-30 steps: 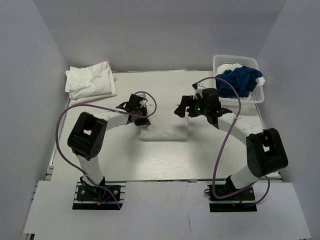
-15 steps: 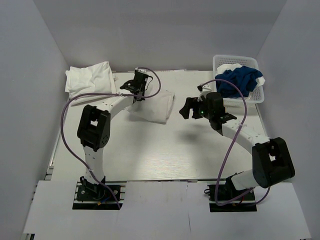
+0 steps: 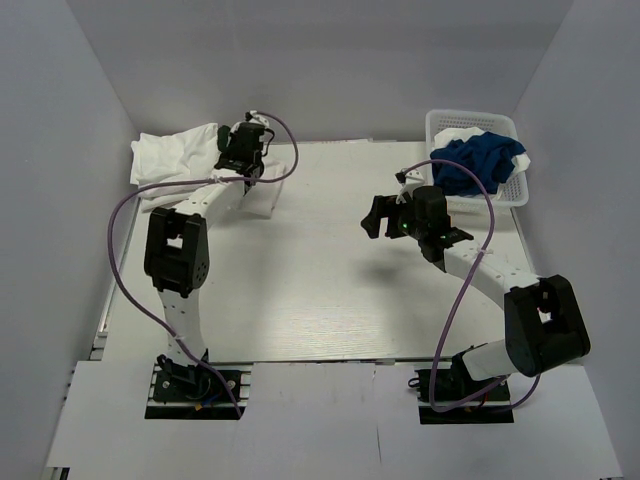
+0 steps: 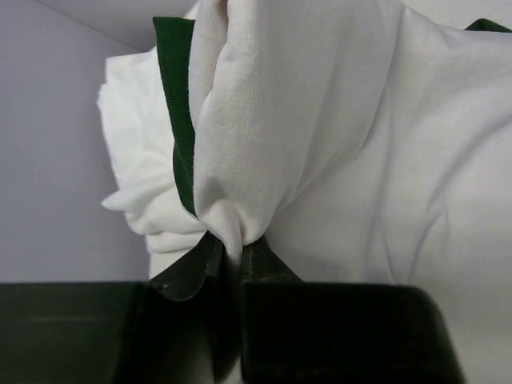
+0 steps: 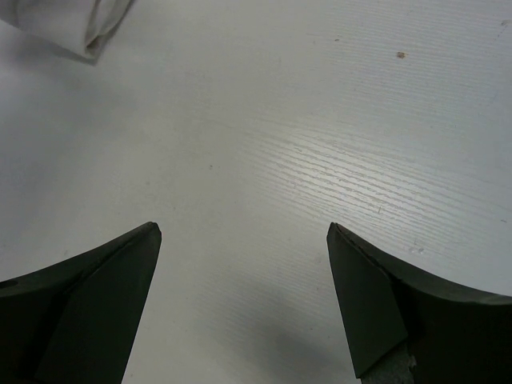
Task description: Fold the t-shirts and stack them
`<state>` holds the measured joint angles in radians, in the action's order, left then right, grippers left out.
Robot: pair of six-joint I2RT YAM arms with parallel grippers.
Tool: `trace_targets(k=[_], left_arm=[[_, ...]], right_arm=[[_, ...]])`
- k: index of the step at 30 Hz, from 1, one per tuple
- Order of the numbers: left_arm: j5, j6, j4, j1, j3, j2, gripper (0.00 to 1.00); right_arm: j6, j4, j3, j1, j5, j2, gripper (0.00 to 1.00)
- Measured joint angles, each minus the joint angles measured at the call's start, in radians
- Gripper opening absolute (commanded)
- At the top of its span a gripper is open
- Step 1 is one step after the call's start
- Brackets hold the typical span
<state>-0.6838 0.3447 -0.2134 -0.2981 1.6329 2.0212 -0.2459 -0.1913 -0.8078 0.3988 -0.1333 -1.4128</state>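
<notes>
top: overhead, whole table [image 3: 330,310] | wrists: close, past jaws; right shares table

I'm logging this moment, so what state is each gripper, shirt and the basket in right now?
left gripper: shut on the folded white t-shirt
folded white t-shirt: pinched, hanging bunched by the stack
stack of white t-shirts: piled at the far left corner
dark green part of the folded white t-shirt: only an edge showing behind white cloth
right gripper: open, empty
royal blue t-shirt: crumpled, unfolded, in the basket
basket: upright, holding shirts
</notes>
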Motion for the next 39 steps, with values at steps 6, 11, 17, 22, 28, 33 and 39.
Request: trace_targets(k=[6, 11, 17, 22, 28, 33, 39], left_arm=[[0.014, 0.093, -0.001, 0.063, 0.118, 0.009, 0.0], [0.016, 0.118, -0.035, 0.083, 0.277, 0.031, 0.0], [0.013, 0.106, -0.11, 0.093, 0.448, 0.089, 0.0], [0.006, 0.065, -0.145, 0.106, 0.449, 0.095, 0.0], [-0.014, -0.005, -0.177, 0.166, 0.493, 0.143, 0.0], [-0.008, -0.063, -0.186, 0.241, 0.522, 0.184, 0.0], [0.024, -0.116, -0.181, 0.322, 0.523, 0.219, 0.0]], right_arm=[[0.0, 0.0, 0.0, 0.0, 0.008, -0.001, 0.9], [0.0, 0.001, 0.0, 0.0, 0.007, -0.003, 0.9], [0.0, 0.001, 0.0, 0.0, 0.008, -0.003, 0.9], [0.0, 0.002, 0.0, 0.0, 0.008, -0.003, 0.9], [0.0, 0.006, 0.0, 0.0, 0.008, -0.003, 0.9], [0.001, 0.008, -0.003, 0.0, 0.012, -0.013, 0.9], [0.011, 0.018, -0.008, 0.0, 0.027, -0.031, 0.9]])
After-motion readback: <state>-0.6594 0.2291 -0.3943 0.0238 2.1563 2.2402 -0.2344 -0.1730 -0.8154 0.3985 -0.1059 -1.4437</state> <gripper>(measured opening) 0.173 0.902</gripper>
